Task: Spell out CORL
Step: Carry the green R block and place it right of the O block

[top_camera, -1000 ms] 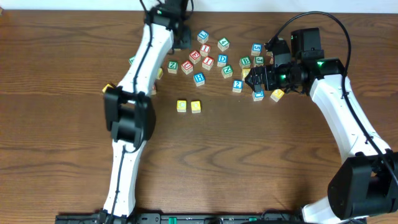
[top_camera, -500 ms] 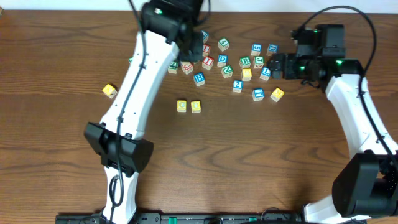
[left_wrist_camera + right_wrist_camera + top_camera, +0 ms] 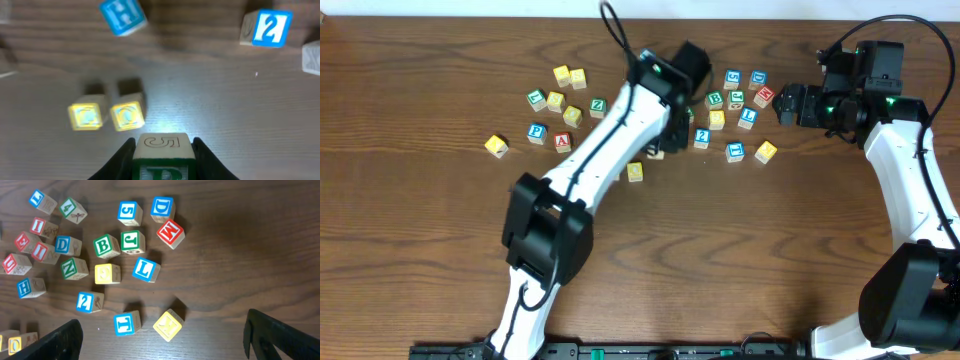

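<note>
Now, left gripper (image 3: 162, 146) jaws clamped on green-lettered cube (image 3: 162, 159), squarely upright, no long axis, just short of paired yellow cubes (image 3: 127, 116) on worktop (image 3: 225, 100), right gripper (image 3: 167, 337) jaws wide apart, blue L cube (image 3: 145, 269) loose ahead.

On the dark brown wood-grain table (image 3: 420, 250), one yellow-topped wooden cube (image 3: 87, 116) and a second yellow-topped wooden cube (image 3: 127, 116) carry faint bluish marks. The pale wooden cube with green lettering (image 3: 162, 147) has a plain top with an outlined figure. The white-faced wooden cube with a blue L (image 3: 146, 269) is blue-bordered, and the white-faced wooden cube with a red M (image 3: 170, 233) is red-bordered.
</note>
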### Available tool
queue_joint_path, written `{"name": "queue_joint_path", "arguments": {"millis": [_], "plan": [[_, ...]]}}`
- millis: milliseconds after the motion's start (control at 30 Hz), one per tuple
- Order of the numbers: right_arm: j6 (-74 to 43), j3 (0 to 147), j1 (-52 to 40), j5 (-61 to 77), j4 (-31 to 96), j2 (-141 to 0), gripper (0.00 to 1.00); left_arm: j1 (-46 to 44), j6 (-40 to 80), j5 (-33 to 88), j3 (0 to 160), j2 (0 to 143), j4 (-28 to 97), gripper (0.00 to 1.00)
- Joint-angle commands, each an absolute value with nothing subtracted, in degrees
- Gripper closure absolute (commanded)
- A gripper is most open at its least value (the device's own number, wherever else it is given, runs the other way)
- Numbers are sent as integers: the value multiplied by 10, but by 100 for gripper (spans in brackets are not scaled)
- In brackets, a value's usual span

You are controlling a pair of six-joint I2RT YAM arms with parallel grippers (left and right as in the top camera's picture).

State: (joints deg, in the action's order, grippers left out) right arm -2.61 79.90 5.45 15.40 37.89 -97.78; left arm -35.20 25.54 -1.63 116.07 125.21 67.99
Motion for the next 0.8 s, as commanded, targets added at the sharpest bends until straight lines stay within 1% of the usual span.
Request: {"name": "queue_joint_path", "arguments": {"millis": [0, 100, 333, 433, 767], "plan": [[-34, 809, 56, 156, 381, -971, 1, -364, 282, -17, 1092, 1256, 626, 72], [-34, 809, 56, 156, 384, -971, 1, -365, 289, -17, 1038, 1256, 558, 72], [-34, 809, 56, 156, 386, -971, 1, -363, 330, -38, 950, 1257, 461, 72], [-34, 809, 56, 156, 387, -971, 1, -362, 347, -61, 933, 1257, 445, 72], [-34, 809, 56, 156, 388, -971, 1, -358, 352, -71, 930, 1263, 441, 72]]}}
